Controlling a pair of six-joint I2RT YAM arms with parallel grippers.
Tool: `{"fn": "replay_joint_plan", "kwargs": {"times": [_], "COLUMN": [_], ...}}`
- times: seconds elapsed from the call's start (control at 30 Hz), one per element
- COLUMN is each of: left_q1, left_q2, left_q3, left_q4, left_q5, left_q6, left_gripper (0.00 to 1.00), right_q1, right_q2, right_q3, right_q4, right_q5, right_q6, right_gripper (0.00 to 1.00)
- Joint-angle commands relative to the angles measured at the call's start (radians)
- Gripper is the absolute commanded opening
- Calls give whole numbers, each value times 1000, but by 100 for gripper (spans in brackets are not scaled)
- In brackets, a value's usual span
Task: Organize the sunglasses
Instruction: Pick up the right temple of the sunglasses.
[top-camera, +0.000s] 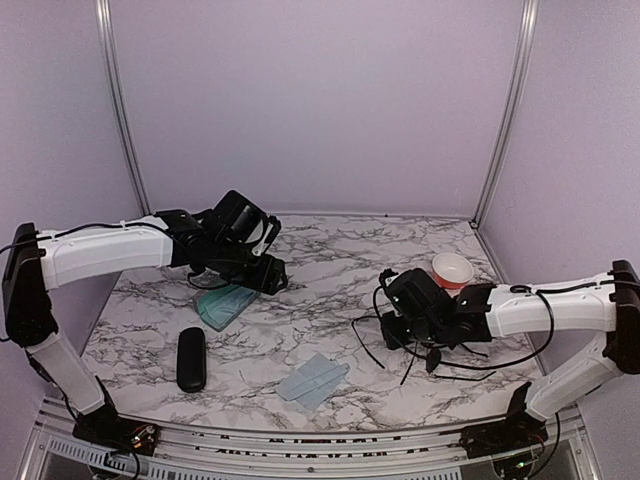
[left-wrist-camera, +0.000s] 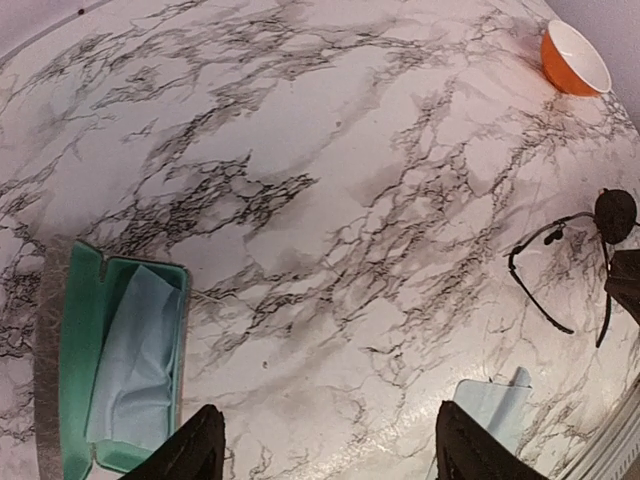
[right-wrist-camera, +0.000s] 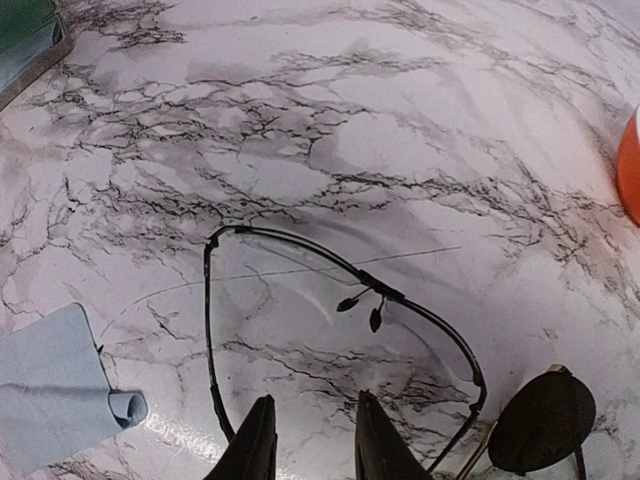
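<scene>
Sunglasses (right-wrist-camera: 372, 287) lie on table (right-wrist-camera: 400, 120) (marble-patterned) before right hand (right-wrist-camera: 315, 402)

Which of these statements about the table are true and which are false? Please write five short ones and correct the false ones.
1. The rectangular case lies open, with a blue cloth inside. True.
2. The left tool holds a pair of sunglasses. False: its fingers stand wide apart with nothing between them.
3. The orange bowl is upside down. False: its white inside faces up.
4. A black oval case lies closed on the table. True.
5. The sunglasses lie inside the rectangular case. False: they lie on the bare table, just in front of the right tool.
</scene>
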Motion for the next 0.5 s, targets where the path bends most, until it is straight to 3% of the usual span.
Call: {"fn": "replay_joint_plan", "kwargs": {"times": [0.0, 0.23, 0.47], "left_q1": [-86, -205, -254], "left_q2": [37, 242, 383], "left_q3": [-1, 103, 209], "left_q4": [78, 153, 216], "left_q5": [6, 29, 75], "left_q6": [-63, -120, -179], "left_gripper": [71, 64, 58], "right_q1": [-33, -142, -206], "right_q2": [-52, -110, -94], "right_q3": [2, -76, -122], "right_q4": [-59, -5, 32], "right_q5": [66, -97, -179], "right_q6": [-26, -37, -52], "right_gripper": [27, 25, 24]}}
